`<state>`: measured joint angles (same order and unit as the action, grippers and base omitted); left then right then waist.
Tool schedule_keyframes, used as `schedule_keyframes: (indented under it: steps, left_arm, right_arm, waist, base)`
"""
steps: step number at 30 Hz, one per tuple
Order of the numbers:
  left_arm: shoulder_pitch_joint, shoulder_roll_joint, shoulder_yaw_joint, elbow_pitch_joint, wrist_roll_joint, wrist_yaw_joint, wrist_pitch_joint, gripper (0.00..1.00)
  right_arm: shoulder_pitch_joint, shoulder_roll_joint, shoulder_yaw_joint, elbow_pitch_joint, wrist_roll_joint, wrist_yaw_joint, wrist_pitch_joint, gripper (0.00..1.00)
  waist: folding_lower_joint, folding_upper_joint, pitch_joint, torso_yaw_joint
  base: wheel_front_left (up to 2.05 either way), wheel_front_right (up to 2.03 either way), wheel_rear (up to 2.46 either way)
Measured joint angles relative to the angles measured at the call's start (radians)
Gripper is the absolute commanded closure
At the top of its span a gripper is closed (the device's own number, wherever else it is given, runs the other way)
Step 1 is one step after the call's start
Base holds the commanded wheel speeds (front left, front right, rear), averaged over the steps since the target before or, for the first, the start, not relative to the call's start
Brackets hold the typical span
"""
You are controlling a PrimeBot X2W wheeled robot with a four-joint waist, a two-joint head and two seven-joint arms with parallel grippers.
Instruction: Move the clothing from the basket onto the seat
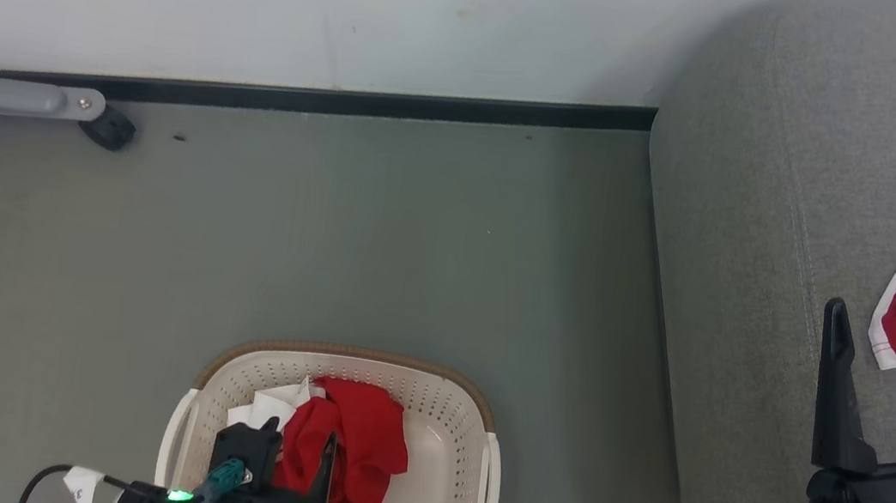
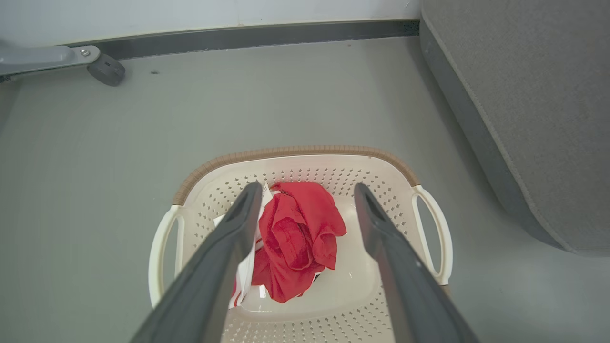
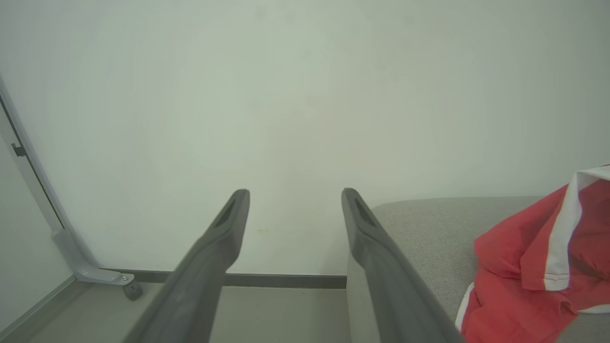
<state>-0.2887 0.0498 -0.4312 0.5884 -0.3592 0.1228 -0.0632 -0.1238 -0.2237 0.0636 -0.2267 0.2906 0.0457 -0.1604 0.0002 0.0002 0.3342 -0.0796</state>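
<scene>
Clothing (image 2: 295, 238), crumpled soft red fabric, sits in the perforated cream oval basket (image 2: 295, 152) at 6 o'clock in my head view. My left tool (image 2: 307, 188) hangs over it wide open and empty. Right wrist view catches another red piece (image 3: 524, 267) with white trim on the grey woven seat (image 1: 761, 241). Right tool (image 1: 876, 304) is spread wide too, holding nothing.

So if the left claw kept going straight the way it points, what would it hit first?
Probably the crumpled red clothing in the basket; the open left gripper aims right at it.
</scene>
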Motion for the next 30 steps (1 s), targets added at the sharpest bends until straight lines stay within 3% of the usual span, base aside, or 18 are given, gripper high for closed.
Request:
schedule_keyframes:
  steps: [11,23,30]
  left_arm:
    - [-0.153,-0.004,-0.028,0.139,-0.05,0.0,0.037,0.0]
    - [-0.325,-0.006,0.031,0.284,-0.051,0.0,0.074,0.0]
    - [-0.419,0.034,0.065,0.355,-0.046,0.0,0.098,0.0]
  right_arm:
    - [-0.078,-0.005,-0.001,-0.076,0.0,0.004,0.011,0.0]
    - [-0.163,0.01,-0.005,-0.147,0.005,0.004,0.01,0.0]
    - [-0.213,0.026,-0.01,-0.161,0.019,0.003,-0.007,0.0]
  waist:
    - [0.0001,0.0,0.162,-0.04]
    - [-0.0001,0.0001,0.338,-0.108]
    - [-0.0001,0.0001,0.442,-0.149]
  base:
    - [0.0,0.0,0.0]
    - [0.0,0.0,0.0]
    - [0.0,0.0,0.0]
